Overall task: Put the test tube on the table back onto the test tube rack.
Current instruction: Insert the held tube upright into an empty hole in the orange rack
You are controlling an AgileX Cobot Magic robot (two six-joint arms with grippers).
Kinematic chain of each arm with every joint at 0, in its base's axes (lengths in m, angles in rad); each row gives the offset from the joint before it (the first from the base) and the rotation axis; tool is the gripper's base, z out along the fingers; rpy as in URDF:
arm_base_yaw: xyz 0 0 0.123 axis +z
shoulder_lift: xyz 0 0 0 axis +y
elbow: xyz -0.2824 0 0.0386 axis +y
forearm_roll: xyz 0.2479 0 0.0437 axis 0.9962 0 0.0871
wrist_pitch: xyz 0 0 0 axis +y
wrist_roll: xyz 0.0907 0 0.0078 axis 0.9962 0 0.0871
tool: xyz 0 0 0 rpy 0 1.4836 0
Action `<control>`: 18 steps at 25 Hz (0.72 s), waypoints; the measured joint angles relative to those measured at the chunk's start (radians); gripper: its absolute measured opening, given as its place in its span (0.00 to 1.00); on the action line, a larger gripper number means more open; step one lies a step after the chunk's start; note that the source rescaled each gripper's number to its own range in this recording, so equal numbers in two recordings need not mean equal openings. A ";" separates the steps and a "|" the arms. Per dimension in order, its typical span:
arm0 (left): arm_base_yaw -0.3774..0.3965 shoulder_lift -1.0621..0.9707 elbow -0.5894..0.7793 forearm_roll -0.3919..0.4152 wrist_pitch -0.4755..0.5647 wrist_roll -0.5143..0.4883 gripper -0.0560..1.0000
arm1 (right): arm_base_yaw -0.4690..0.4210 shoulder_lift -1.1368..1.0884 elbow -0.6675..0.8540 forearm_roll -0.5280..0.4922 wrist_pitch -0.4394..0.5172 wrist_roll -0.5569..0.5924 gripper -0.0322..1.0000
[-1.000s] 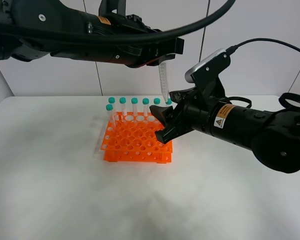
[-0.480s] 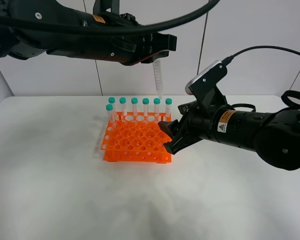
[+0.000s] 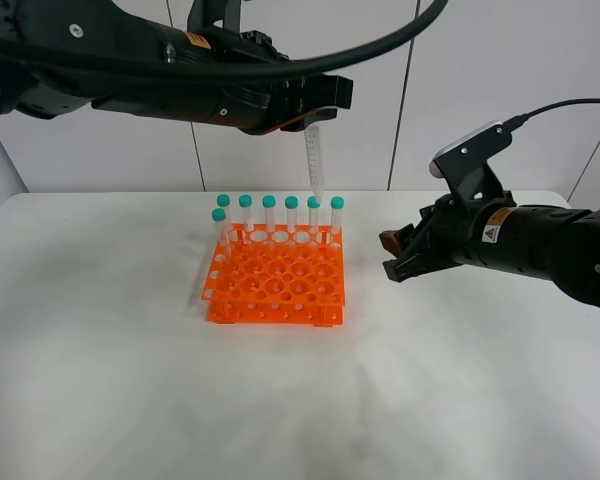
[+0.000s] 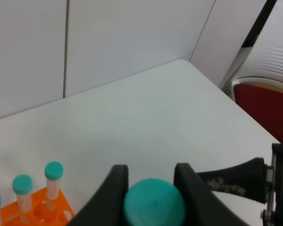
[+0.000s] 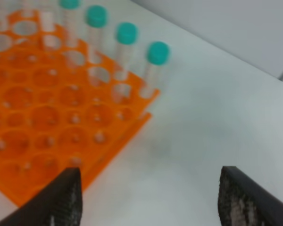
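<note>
The left jaws are clamped on the teal cap of the test tube, which hangs tip-down beneath them over the test tube rack. The right jaws stand apart and empty, with the rack off to their side. If lowered off-centre, the tip could strike a racked tube and skew. The warning sticker is unreadable.

In the left wrist view the test tube shows only its cap, the body presumably hidden beneath.
</note>
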State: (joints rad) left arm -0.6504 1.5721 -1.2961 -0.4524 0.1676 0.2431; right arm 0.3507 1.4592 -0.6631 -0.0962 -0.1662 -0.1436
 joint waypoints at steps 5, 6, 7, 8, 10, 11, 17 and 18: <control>0.000 0.000 0.000 0.000 0.000 0.000 0.05 | -0.052 0.001 -0.064 0.000 0.112 -0.001 0.60; 0.000 0.000 0.000 0.000 0.000 0.001 0.05 | -0.066 0.001 -0.075 0.000 0.134 -0.001 0.60; 0.000 0.000 0.000 0.000 0.002 0.001 0.05 | -0.082 0.001 -0.088 0.000 0.156 -0.001 0.60; 0.000 0.000 0.000 0.000 0.005 0.001 0.05 | -0.109 0.001 -0.099 0.000 0.184 0.000 0.60; 0.000 0.000 0.000 0.000 0.009 0.001 0.05 | -0.161 0.001 -0.117 0.000 0.231 0.018 0.60; 0.000 0.000 0.000 0.000 0.011 0.001 0.05 | -0.189 0.001 -0.126 0.001 0.254 0.035 0.60; 0.000 0.000 0.000 0.000 0.012 0.001 0.05 | -0.377 0.001 -0.152 0.024 0.374 0.108 0.60; 0.000 0.000 0.000 0.000 0.012 0.001 0.05 | -0.395 0.001 -0.153 0.025 0.382 0.110 0.60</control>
State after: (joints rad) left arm -0.6504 1.5721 -1.2961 -0.4524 0.1797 0.2440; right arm -0.0442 1.4600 -0.8166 -0.0708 0.2160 -0.0340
